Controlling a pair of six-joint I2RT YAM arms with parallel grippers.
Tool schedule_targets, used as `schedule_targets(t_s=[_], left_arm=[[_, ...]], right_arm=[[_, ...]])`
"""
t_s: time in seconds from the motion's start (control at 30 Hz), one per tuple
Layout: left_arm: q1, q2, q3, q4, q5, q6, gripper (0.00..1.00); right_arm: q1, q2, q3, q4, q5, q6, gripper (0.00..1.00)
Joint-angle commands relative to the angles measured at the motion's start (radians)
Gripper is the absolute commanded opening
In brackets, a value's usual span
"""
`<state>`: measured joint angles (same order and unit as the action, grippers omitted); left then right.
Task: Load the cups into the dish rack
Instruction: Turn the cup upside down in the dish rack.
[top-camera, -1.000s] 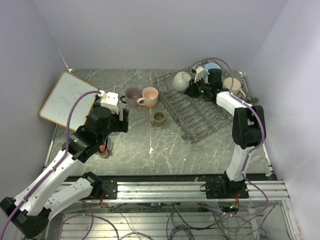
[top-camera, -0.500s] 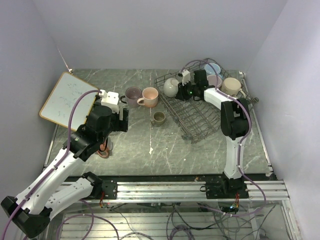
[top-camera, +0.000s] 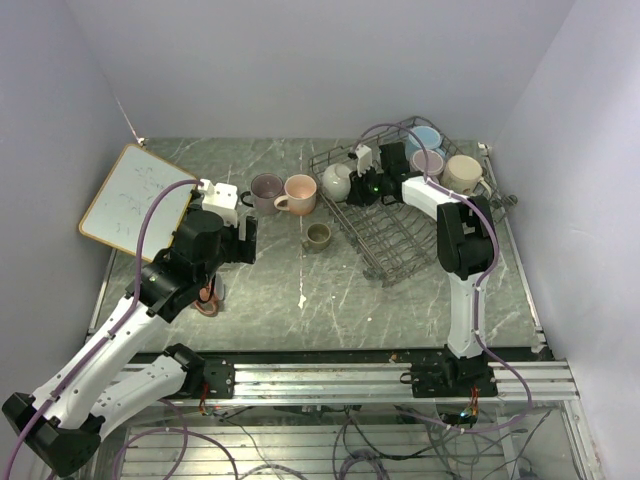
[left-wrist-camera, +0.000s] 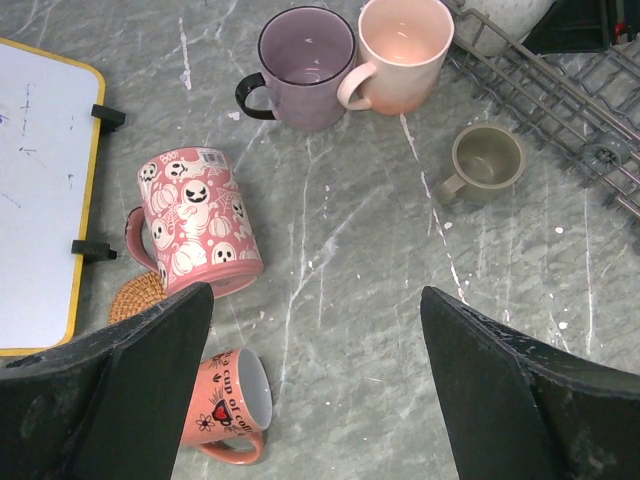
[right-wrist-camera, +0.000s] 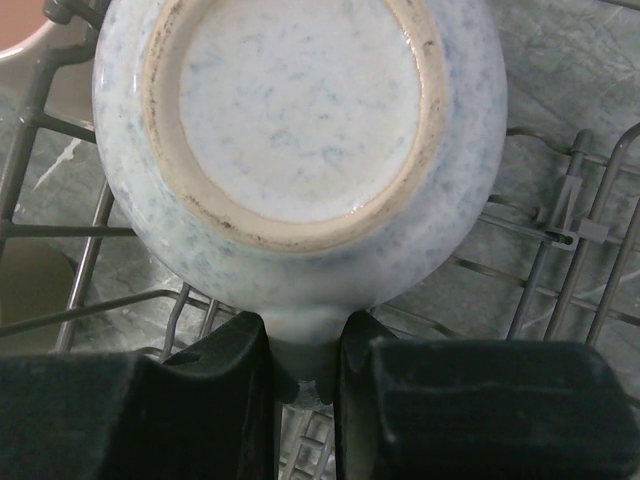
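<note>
My right gripper (top-camera: 353, 186) is shut on the handle of a pale speckled cup (right-wrist-camera: 300, 130), holding it bottom-up over the left end of the dish rack (top-camera: 392, 225). Three cups stand at the rack's far right: light blue (top-camera: 428, 137), pink (top-camera: 430, 160) and cream (top-camera: 462, 172). On the table are a mauve cup (left-wrist-camera: 305, 65), a peach cup (left-wrist-camera: 402, 50), a small olive cup (left-wrist-camera: 486, 162), a pink skull-print cup (left-wrist-camera: 195, 220) and an orange cup (left-wrist-camera: 228, 405) on its side. My left gripper (left-wrist-camera: 315, 300) hangs open above the table between them.
A wood-framed whiteboard (top-camera: 135, 200) lies at the far left. A cork coaster (left-wrist-camera: 135, 298) sits partly under the skull-print cup. The rack's wires (right-wrist-camera: 560, 240) run close under the held cup.
My right arm has carried the speckled cup a little leftward and down, at the rack's left end. The left arm has not moved.
</note>
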<state>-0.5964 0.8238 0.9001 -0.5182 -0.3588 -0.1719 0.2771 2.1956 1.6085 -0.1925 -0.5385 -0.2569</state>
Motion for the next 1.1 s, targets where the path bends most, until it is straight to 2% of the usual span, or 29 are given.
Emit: schedule_targets(t_s=[0.0, 0.23, 0.43, 0.67, 0.83, 1.07], left_arm=[[0.014, -0.003, -0.008, 0.025, 0.017, 0.013, 0.95], [0.015, 0.001, -0.008, 0.024, 0.017, 0.013, 0.95], [0.015, 0.001, -0.009, 0.024, 0.014, 0.013, 0.95], [0.015, 0.001, -0.009, 0.024, 0.014, 0.013, 0.95], [0.015, -0.001, -0.009, 0.022, 0.011, 0.012, 0.95], [0.016, -0.005, -0.008, 0.022, 0.011, 0.012, 0.95]], right_arm=[[0.000, -0.022, 0.023, 0.045, -0.013, -0.035, 0.05], [0.000, -0.015, 0.021, 0.021, -0.008, -0.048, 0.17], [0.002, -0.009, 0.029, 0.014, -0.005, -0.045, 0.19], [0.007, -0.007, 0.036, 0.002, -0.002, -0.048, 0.27], [0.008, -0.016, 0.032, 0.002, -0.007, -0.045, 0.37], [0.008, -0.081, 0.008, 0.007, -0.024, -0.041, 0.58]])
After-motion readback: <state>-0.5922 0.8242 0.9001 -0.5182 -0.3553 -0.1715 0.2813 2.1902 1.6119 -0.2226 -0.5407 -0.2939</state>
